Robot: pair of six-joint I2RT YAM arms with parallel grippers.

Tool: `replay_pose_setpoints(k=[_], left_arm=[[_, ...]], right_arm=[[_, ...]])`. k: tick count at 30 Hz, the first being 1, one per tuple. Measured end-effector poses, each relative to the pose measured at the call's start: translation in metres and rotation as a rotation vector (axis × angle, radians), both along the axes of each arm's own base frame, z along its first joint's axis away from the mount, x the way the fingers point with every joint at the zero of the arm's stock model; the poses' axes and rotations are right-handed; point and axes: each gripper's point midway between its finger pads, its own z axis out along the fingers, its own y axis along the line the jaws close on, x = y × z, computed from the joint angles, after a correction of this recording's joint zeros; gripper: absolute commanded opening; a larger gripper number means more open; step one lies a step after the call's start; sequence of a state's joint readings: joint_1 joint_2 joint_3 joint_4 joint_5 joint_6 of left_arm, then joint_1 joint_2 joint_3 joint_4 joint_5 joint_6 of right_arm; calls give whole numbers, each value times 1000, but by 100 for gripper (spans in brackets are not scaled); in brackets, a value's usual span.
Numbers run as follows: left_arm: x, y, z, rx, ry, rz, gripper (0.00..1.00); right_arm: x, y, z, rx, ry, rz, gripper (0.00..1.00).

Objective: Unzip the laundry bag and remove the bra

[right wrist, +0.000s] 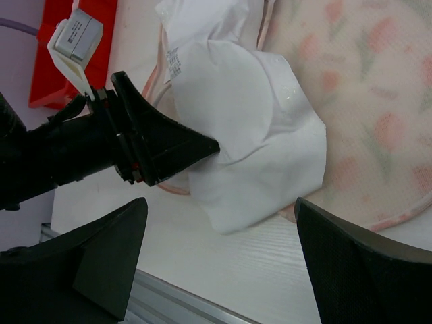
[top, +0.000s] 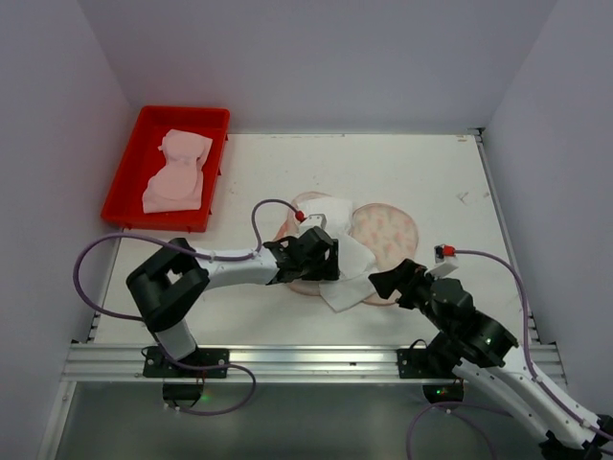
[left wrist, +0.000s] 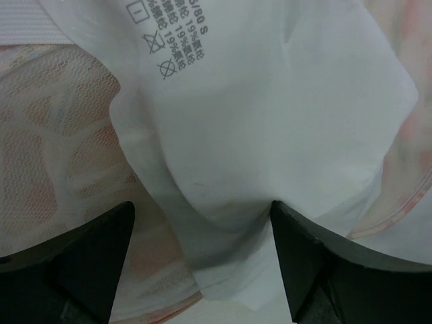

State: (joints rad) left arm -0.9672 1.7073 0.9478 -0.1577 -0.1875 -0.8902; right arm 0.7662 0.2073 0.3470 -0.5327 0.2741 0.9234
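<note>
The laundry bag (top: 388,230) lies open mid-table, its tulip-print lining (right wrist: 364,101) and mesh (left wrist: 54,135) showing. A white bra (top: 347,259) lies across the bag's middle and overhangs its near edge onto the table. My left gripper (top: 326,259) is low over the bra from the left and open. White fabric (left wrist: 270,101) with a care label fills the gap between its fingers (left wrist: 201,209), and the right finger touches a fold. My right gripper (top: 386,283) is open by the bag's near right edge, just short of the bra's (right wrist: 256,135) corner, with bare table between its fingers (right wrist: 221,202).
A red tray (top: 134,192) holding pale pink garments stands at the back left; its corner (right wrist: 47,54) shows in the right wrist view. The left gripper's body (right wrist: 135,145) lies close to the right gripper. The aluminium rail (top: 287,359) runs along the near edge.
</note>
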Motion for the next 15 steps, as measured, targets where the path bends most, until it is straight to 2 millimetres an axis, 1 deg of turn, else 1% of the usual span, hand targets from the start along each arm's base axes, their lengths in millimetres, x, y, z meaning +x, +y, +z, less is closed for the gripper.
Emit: replay_pose_setpoints(k=[2, 3, 5, 6, 8, 9, 11, 12, 13, 15], left_arm=[[4, -5, -1, -10, -3, 11, 71], [6, -8, -1, -16, -5, 14, 63], [9, -13, -2, -25, -5, 19, 53], [9, -14, -2, -31, -4, 22, 43], [10, -16, -1, -42, -3, 30, 32], [11, -17, 0, -49, -4, 33, 22], [12, -18, 2, -58, -7, 40, 11], [12, -19, 3, -63, -10, 41, 3], [13, -20, 5, -68, -12, 44, 0], [14, -20, 10, -77, -21, 43, 0]], right_arm=[[-1, 0, 0, 1, -1, 1, 91], [-1, 0, -2, -1, 1, 1, 91], [-1, -1, -4, -7, 7, 2, 91], [-1, -1, -5, -9, 10, 2, 91], [-1, -1, -7, -12, 13, 3, 91], [-1, 0, -7, -14, 15, 3, 91], [-1, -1, -8, -21, 19, 4, 91], [-1, 0, -9, -23, 19, 5, 91], [-1, -1, -9, -25, 20, 6, 91], [-1, -1, -9, -27, 19, 6, 91]])
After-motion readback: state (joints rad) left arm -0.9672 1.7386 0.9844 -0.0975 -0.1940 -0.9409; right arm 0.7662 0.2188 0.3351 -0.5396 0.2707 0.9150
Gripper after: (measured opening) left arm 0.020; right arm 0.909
